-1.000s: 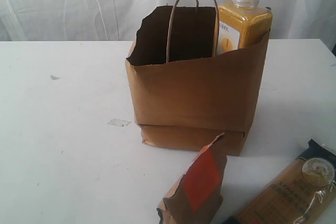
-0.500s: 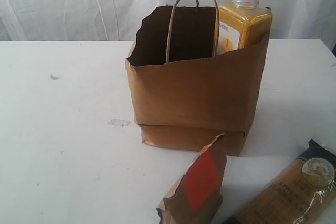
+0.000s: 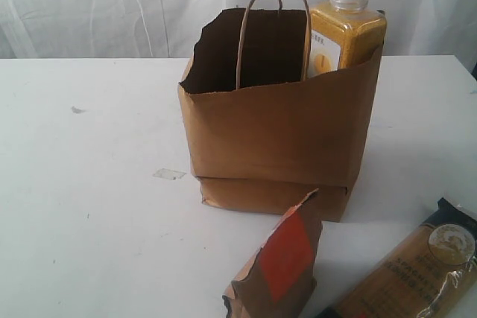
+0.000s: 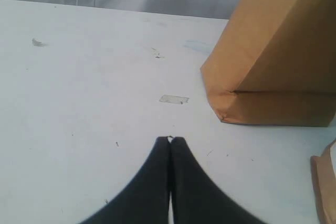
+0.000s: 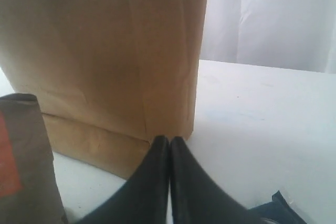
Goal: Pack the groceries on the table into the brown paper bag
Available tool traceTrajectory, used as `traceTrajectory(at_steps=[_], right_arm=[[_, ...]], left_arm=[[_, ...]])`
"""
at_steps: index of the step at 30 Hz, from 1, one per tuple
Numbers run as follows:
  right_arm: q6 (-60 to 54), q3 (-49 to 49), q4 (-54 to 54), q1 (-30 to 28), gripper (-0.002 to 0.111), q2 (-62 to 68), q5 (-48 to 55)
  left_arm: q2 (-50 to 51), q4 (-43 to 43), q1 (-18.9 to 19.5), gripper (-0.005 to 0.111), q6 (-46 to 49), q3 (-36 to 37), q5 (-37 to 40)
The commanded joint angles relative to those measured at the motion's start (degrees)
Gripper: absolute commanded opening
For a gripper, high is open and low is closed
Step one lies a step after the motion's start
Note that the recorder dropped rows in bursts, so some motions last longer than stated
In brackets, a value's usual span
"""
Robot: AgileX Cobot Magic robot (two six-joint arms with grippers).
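Standing mid-way along the bench (image 3: 89,206), the brown paper bag (image 3: 279,139) gapes open, with the yellow white-capped bottle (image 3: 346,31) rising above its rim at the far right corner. The brown pouch (image 3: 279,266) is upright by the near edge and the spaghetti packet (image 3: 410,273) lies at the near right corner. Left wrist: the left tool (image 4: 170,140) is pinched tight, empty, over the bench beside the bag. Right wrist: the right tool (image 5: 169,139) is likewise pinched, empty, facing the bag's corner.
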Motion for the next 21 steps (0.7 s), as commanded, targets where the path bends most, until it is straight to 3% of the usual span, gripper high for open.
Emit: traceTrajectory(at_steps=[1, 21], right_arm=[[-2.52, 0.28, 1.75, -0.36, 0.0, -0.33, -0.3], [-2.43, 0.28, 5.58, -0.36, 0.0, -0.33, -0.3]], left_arm=[[-0.23, -0.37, 0.17, 0.0, 0.0, 0.17, 0.21], [-0.23, -0.37, 0.17, 0.0, 0.0, 0.17, 0.21]])
